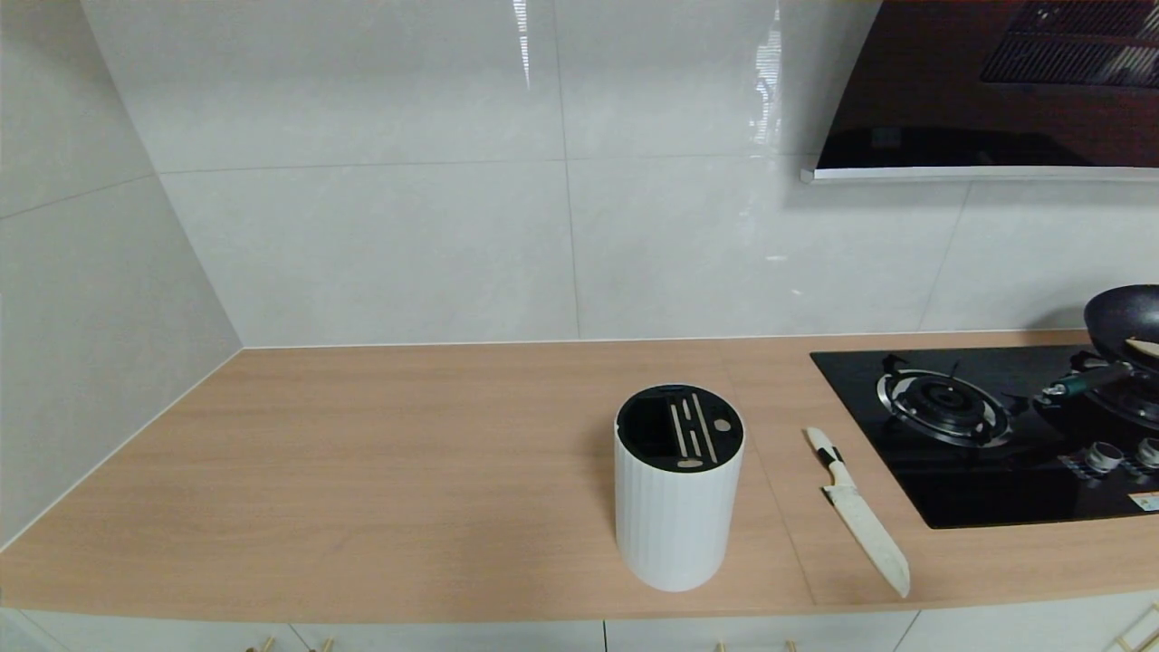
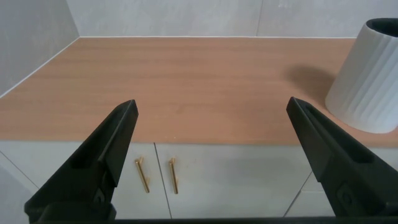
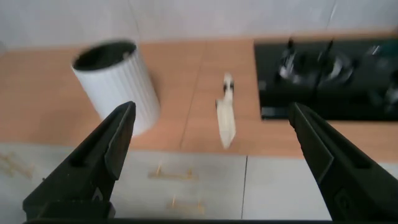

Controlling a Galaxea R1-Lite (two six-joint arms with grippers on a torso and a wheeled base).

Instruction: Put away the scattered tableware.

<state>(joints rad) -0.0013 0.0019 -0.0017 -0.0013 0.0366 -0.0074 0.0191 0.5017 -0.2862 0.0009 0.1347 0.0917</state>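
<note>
Judging from the left gripper [image 2: 211, 109] and right gripper [image 3: 211, 111], spread wide and empty, the pick-up has not begun: the knife [image 1: 858, 523] lies flat at the head view's lower right, near the white holder [image 1: 679, 489] at lower centre, calling for a right-arm handle grasp.

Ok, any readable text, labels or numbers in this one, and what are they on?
No text can be read here.
Sticker at the front corner of the hob: print too small to read.
Marks beside the knobs: too small to read.
White knife holder and knife: no print visible.
</note>
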